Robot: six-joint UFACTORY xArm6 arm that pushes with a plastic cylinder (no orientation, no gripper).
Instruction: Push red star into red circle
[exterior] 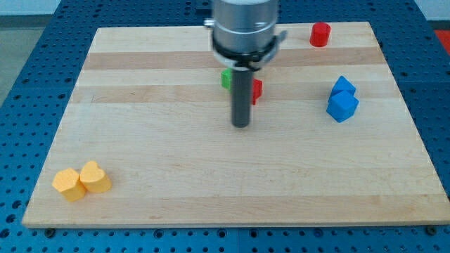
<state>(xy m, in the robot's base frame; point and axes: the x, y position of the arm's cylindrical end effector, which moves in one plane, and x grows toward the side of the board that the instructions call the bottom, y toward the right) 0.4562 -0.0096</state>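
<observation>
The red circle [320,34] is a short red cylinder near the view's top right of the wooden board [176,176]. The red star [256,89] sits near the top middle, mostly hidden behind my dark rod; only its right edge shows. My tip [241,125] rests on the board just below and left of the red star. A green block [226,79] peeks out left of the rod, close to the red star; its shape cannot be made out.
Two blue blocks [342,99] stand touching at the view's right. Two yellow-orange blocks [82,180] stand together at the bottom left. The arm's grey metal body [245,27] hangs over the top middle. Blue perforated table surrounds the board.
</observation>
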